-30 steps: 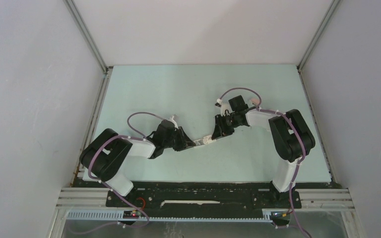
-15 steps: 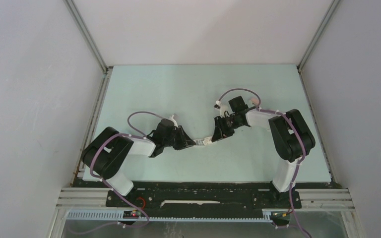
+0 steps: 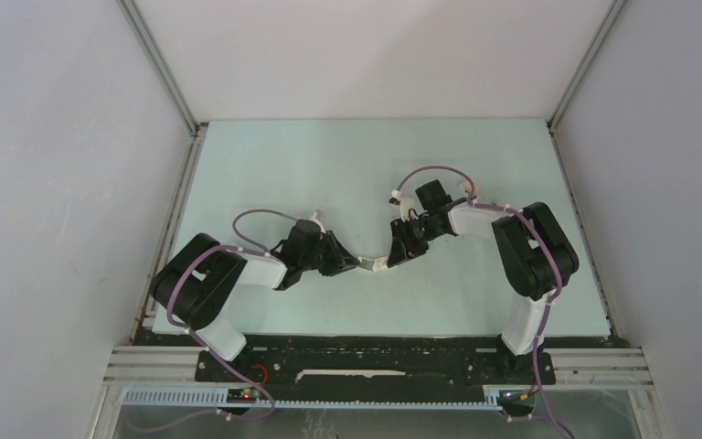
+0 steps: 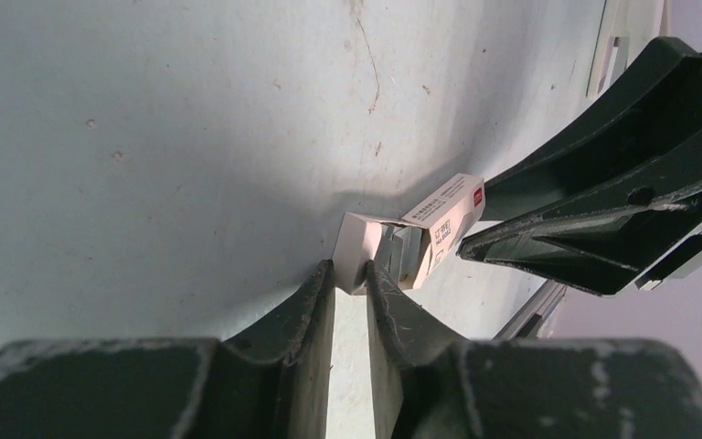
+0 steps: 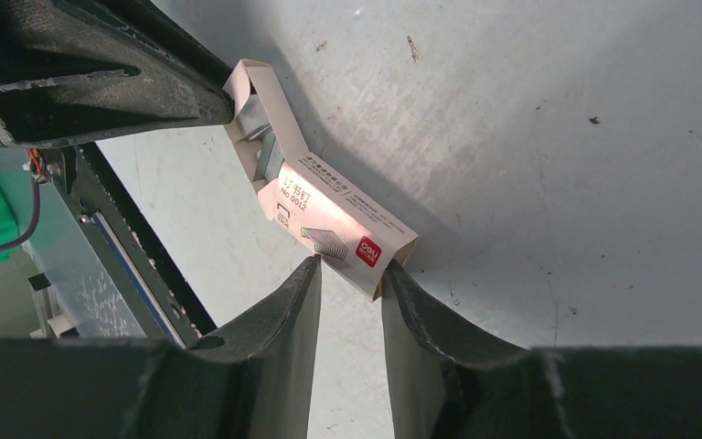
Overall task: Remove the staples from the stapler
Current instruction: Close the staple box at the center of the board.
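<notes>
No white stapler shows in any view. A small pinkish-white printed box (image 5: 334,224) lies low over the table between both grippers, and it also shows in the top view (image 3: 377,264). Its inner tray is slid partly out and holds grey metal staples (image 5: 260,151), also seen in the left wrist view (image 4: 407,251). My left gripper (image 4: 349,271) is shut on the pale end of the tray (image 4: 358,242). My right gripper (image 5: 352,267) is shut on the box's printed outer end. In the top view the left gripper (image 3: 355,265) and right gripper (image 3: 393,254) almost meet.
The pale green table (image 3: 329,174) is walled by grey panels on the left, right and back. A black rail (image 3: 375,352) runs along the near edge by the arm bases. The table edge shows in the right wrist view (image 5: 137,247).
My right gripper has moved left and nearer, towards the left gripper. The stretch of box showing between the two grippers has become shorter. The left arm has hardly moved.
</notes>
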Controlling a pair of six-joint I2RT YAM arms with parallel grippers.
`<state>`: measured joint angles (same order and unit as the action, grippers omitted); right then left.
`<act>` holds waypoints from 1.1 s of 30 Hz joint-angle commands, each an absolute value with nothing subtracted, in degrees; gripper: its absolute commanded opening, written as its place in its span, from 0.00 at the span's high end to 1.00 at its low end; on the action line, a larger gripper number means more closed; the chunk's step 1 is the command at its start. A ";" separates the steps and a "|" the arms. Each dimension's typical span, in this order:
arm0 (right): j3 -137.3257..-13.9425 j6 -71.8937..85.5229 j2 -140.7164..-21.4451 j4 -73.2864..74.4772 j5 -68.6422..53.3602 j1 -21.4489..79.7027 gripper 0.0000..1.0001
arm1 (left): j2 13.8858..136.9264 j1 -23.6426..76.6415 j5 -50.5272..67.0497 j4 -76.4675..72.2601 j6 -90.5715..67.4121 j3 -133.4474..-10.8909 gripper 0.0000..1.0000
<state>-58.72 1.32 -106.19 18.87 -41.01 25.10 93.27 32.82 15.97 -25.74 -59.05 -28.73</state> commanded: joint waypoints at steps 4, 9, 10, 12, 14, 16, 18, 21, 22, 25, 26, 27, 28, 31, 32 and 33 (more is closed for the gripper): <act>-60.73 0.27 -105.33 19.11 -40.04 25.60 0.58 | 93.56 32.60 15.58 -28.51 -60.86 -27.51 0.75; -60.67 -1.21 -103.82 19.95 -40.16 24.25 0.46 | 92.09 32.28 16.25 -28.79 -59.77 -27.16 0.66; -60.72 -1.71 -103.32 20.21 -40.17 23.92 0.44 | 91.55 32.14 16.40 -28.54 -59.39 -27.20 0.61; -60.69 -2.68 -102.19 20.72 -40.24 23.26 0.37 | 90.16 31.71 16.55 -27.49 -58.59 -27.01 0.54; -60.73 -3.63 -101.36 21.52 -40.44 22.66 0.32 | 88.16 31.27 16.46 -25.27 -56.79 -27.05 0.47; -60.68 -4.99 -100.69 22.23 -40.83 22.01 0.26 | 85.52 30.71 16.02 -21.62 -54.25 -27.22 0.41; -60.70 -5.62 -100.43 22.66 -41.50 21.21 0.23 | 82.48 30.15 14.77 -17.53 -51.61 -27.42 0.36; -60.69 -6.33 -100.74 23.38 -42.48 20.59 0.19 | 78.22 29.19 14.43 -13.51 -47.35 -27.75 0.31; -60.73 -6.66 -100.88 23.76 -42.62 20.50 0.19 | 76.74 28.96 14.83 -12.86 -45.73 -28.00 0.31; -60.73 -9.13 -100.34 25.11 -43.66 20.14 0.19 | 73.50 28.88 17.39 -11.23 -37.85 -29.47 0.31; -60.73 -10.39 -99.55 25.57 -43.94 19.88 0.19 | 72.29 29.03 17.68 -10.46 -35.21 -30.41 0.31; -60.68 -11.51 -98.63 25.98 -44.31 19.31 0.19 | 70.89 29.34 17.69 -9.57 -32.27 -31.25 0.31; -60.73 -12.67 -97.76 26.49 -45.01 18.70 0.19 | 69.15 29.88 17.21 -9.10 -29.19 -31.96 0.31; -61.60 -16.65 -94.34 29.44 -48.63 16.63 0.19 | 62.90 32.89 14.49 -11.43 -16.89 -32.31 0.31; -61.86 -19.05 -92.95 30.41 -50.26 15.96 0.19 | 60.73 34.03 15.13 -14.34 -11.90 -31.42 0.30; -61.97 -20.36 -91.57 31.14 -51.53 15.28 0.19 | 58.55 34.88 16.04 -17.40 -7.16 -30.21 0.30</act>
<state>-59.35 -12.08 -98.80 27.46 -45.08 17.93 66.72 31.44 15.29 -9.89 -28.80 -28.32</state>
